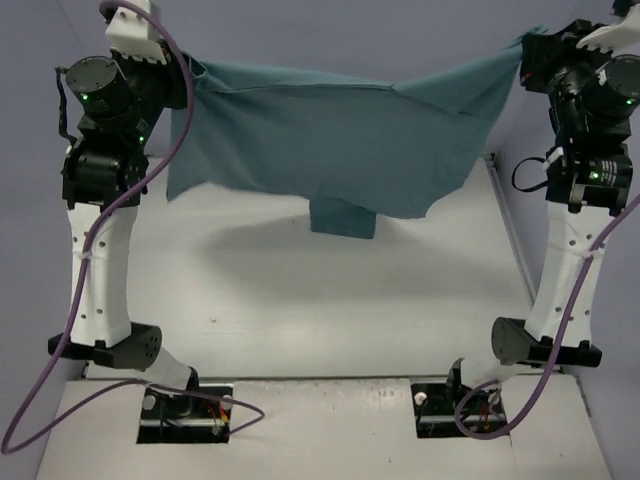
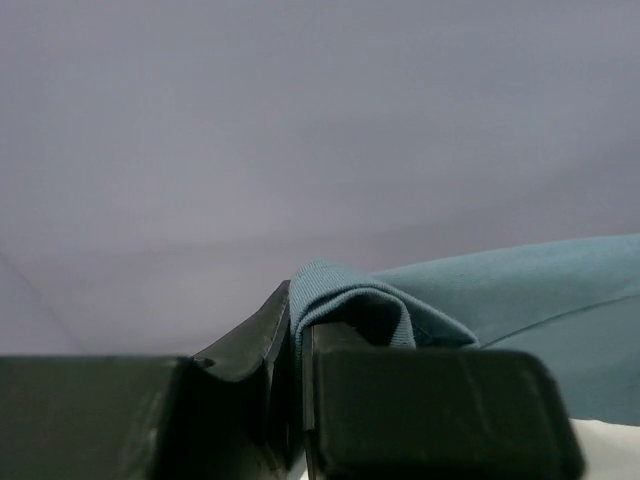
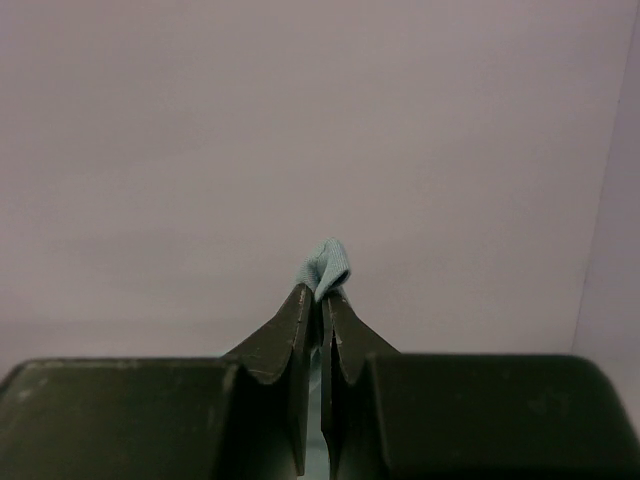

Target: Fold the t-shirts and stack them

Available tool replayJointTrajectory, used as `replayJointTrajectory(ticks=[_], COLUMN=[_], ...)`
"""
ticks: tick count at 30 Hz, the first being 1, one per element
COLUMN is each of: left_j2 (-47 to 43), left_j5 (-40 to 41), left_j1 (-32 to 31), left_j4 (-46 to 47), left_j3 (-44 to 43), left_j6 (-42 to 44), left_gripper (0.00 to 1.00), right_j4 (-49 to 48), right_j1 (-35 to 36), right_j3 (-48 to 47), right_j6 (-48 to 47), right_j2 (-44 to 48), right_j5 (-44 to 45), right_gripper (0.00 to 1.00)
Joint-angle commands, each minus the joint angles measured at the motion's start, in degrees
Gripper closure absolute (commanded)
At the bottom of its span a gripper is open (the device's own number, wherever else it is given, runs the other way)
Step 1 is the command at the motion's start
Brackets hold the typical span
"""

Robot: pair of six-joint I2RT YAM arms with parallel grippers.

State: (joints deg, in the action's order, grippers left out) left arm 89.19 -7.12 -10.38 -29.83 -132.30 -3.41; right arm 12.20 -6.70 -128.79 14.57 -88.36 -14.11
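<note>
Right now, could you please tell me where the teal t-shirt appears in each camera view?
Top external: the teal t-shirt hangs spread across the upper middle.
Left wrist: lower right, a fold pinched in the left gripper.
Right wrist: centre, a small tuft above the shut right gripper.
Shared landmark: the plain grey wall behind it.

Nothing fancy here, just a white table [image 1: 300,330] with a raised lip [image 1: 508,225] along its right edge and two dark cutouts [image 1: 185,415] at its near edge. There's a plain greyish-purple wall [image 1: 350,30] behind the table.
</note>
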Motion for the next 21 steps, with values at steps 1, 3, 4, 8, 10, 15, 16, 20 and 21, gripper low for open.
replayJointTrajectory(ticks=[1,3,4,8,10,15,16,20,21], left_j2=[-14.50,-18.91,-21.53,-30.70,-33.36,-40.34,-40.65,-38.22,-36.62], left_j5=[-4.65,-3.62,-2.80,-1.75,-1.90,-0.16,-0.04,-0.03,0.09], left_j1=[0.53,0.53,0.53,0.53,0.45,0.44,0.38,-0.93,-1.05], left_j4=[14.02,15.32,15.32,14.20,12.31,6.54,5.44,4.06,4.70], left_j3=[14.47,26.22,31.15,46.96,52.84,62.86,61.83,53.07,49.98], left_j6=[-2.28,-2.49,-2.61,-4.14,-5.06,-7.19,-6.89,-4.11,-3.52], left_gripper=[1.00,1.00,1.00,1.00,1.00,1.00,1.00,1.00,1.00], right_j4=[-3.76,-3.76,-3.76,-3.33,-2.45,1.09,1.27,1.22,1.15], right_j1=[0.62,2.14,3.31,5.99,8.75,9.78,9.78,9.81,9.87], right_j3=[9.25,15.85,20.17,36.10,41.76,45.73,44.83,36.87,33.07], right_j6=[-0.69,-0.65,-0.31,1.80,2.47,3.43,3.31,2.40,1.91], right_j2=[11.16,14.79,16.95,25.65,28.10,31.11,30.81,25.79,23.26], right_j5=[3.09,5.46,6.28,12.02,13.15,9.68,9.32,7.45,6.50], right_gripper=[1.00,1.00,1.00,1.00,1.00,1.00,1.00,1.00,1.00])
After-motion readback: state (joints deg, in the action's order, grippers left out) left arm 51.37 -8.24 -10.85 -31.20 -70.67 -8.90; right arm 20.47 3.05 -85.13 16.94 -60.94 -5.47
